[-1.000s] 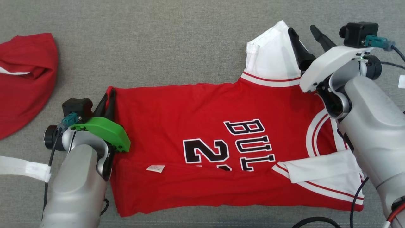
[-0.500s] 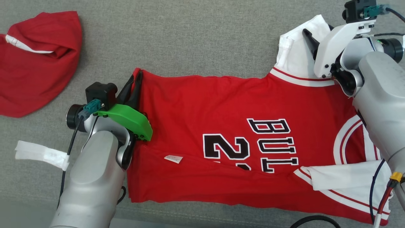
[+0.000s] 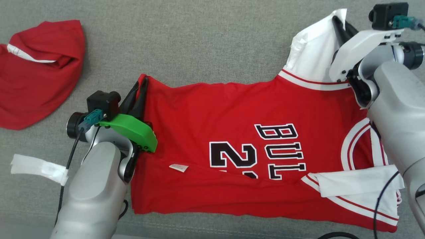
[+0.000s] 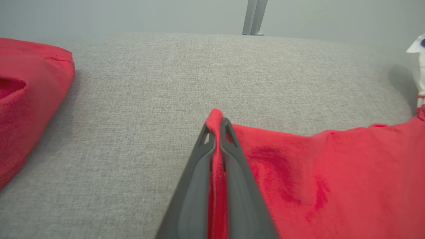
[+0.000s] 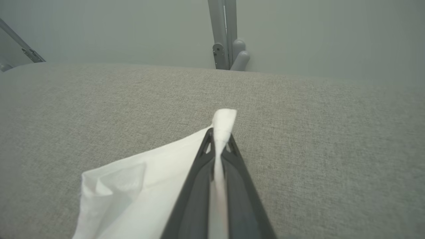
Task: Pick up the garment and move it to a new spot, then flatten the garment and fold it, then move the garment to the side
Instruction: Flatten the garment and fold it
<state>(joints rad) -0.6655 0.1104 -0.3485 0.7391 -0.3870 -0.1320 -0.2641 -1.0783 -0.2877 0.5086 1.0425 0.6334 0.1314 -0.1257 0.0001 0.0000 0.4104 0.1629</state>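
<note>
Shut now on the edge of the white sleeve [image 3: 308, 54] with the right gripper [image 3: 341, 22], where open a second ago. Pinches the far hem corner of the jersey [image 3: 206, 109] with the left gripper [image 3: 141, 84], jaws closed as well. Lies spread on the grey cushion [image 3: 199, 39], print up, near edge seemingly folded over already. Probably the folding step: next calls for lifting both far corners together and bringing them evenly toward the near side.

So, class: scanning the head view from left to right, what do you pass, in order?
Crumpled red garment → left gripper pinching the jersey corner → white label → black lettering → right gripper pinching the white sleeve.
</note>
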